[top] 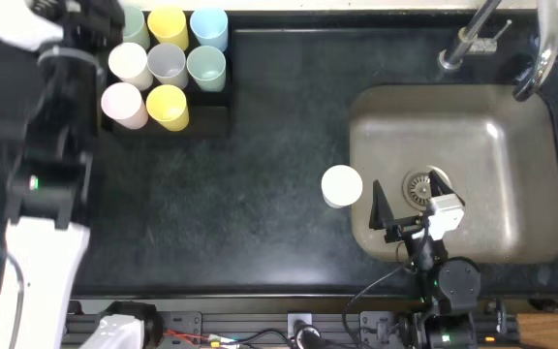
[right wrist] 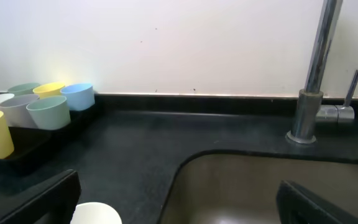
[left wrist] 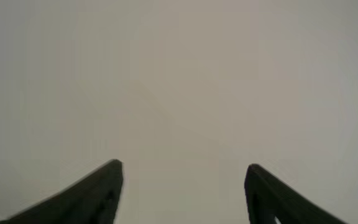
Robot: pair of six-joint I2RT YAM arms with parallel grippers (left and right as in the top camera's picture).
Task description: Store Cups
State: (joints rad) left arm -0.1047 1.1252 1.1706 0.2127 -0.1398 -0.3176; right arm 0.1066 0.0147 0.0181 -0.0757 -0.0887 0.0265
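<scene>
The round white plastic cup (top: 341,185) stands on the dark speckled counter (top: 221,213), at the left rim of the steel sink (top: 526,126). Just beside it the right gripper (top: 387,215) hangs with fingers spread, holding nothing. The left gripper (left wrist: 184,165) is spread too, empty. Other pastel cups (top: 168,63) sit in a black tray (top: 211,121) far off.

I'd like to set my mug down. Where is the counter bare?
The wide countertop between the cup tray and the sink is bare. Crowded: the tray, packed with cups, and the sink's left rim, where a white cup stands.
</scene>
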